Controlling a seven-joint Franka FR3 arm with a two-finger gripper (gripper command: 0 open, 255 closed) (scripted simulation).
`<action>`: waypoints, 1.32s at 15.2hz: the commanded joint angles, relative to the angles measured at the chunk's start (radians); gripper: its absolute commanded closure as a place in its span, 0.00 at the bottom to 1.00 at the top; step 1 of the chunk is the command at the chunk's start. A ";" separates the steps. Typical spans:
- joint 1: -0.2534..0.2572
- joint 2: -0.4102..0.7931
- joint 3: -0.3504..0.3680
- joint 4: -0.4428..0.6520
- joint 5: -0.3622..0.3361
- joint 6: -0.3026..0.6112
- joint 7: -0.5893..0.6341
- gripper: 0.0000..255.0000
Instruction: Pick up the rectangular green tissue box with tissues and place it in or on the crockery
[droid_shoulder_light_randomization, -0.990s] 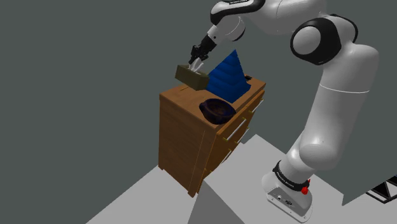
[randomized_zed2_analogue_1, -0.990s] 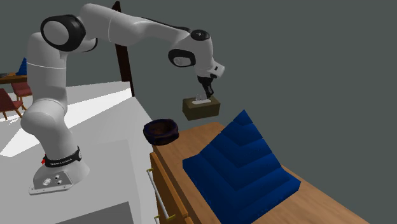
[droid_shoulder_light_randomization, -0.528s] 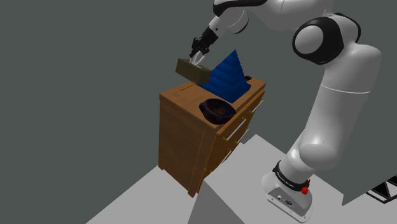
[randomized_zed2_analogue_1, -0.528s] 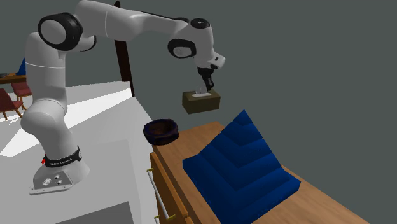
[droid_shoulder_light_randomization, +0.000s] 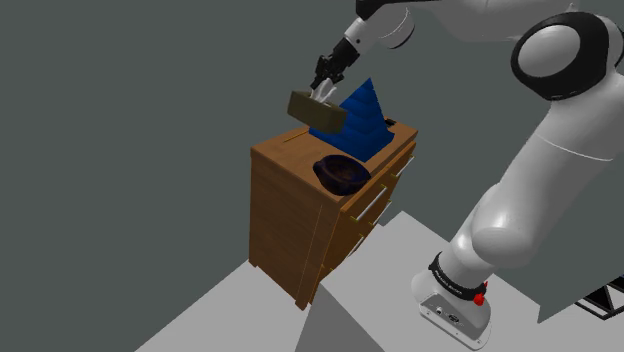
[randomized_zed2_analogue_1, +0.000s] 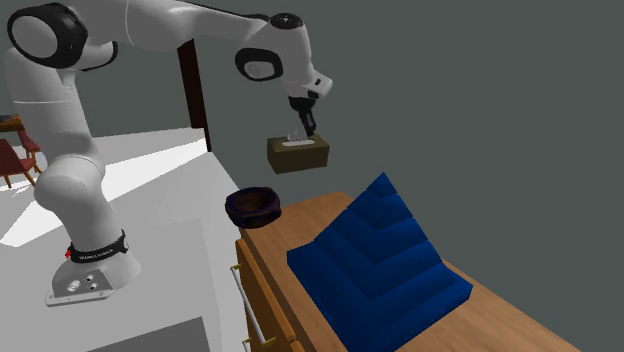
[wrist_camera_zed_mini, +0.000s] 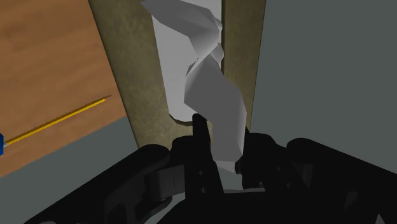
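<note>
The olive-green tissue box (droid_shoulder_light_randomization: 316, 110) (randomized_zed2_analogue_1: 298, 155) hangs in the air above the wooden dresser, a white tissue (wrist_camera_zed_mini: 213, 108) standing out of its top (wrist_camera_zed_mini: 130, 70). My gripper (droid_shoulder_light_randomization: 327, 84) (randomized_zed2_analogue_1: 301, 125) (wrist_camera_zed_mini: 219, 143) is shut on that tissue and carries the box by it. The crockery is a dark bowl (droid_shoulder_light_randomization: 341, 173) (randomized_zed2_analogue_1: 254, 205) at the dresser's front corner; the box hangs higher than it and a little to the second exterior view's right.
A blue stepped pyramid-shaped object (droid_shoulder_light_randomization: 360, 118) (randomized_zed2_analogue_1: 380, 253) stands on the dresser top (droid_shoulder_light_randomization: 285, 150) (randomized_zed2_analogue_1: 505, 315) behind the bowl. The dresser has drawers with metal handles (droid_shoulder_light_randomization: 368, 205). Grey floor lies around it; my stand (droid_shoulder_light_randomization: 455, 305) is at the shoulder view's lower right.
The arm has lifted the box higher and carried it toward the second exterior view's left, nearer above the bowl. The grip has stayed the same.
</note>
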 joint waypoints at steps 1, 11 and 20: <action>0.005 -0.083 0.002 -0.083 -0.029 0.011 0.011 1.00; -0.039 -0.499 0.047 -0.421 -0.166 -0.016 0.098 1.00; -0.045 -0.533 0.046 -0.543 -0.155 0.064 0.055 1.00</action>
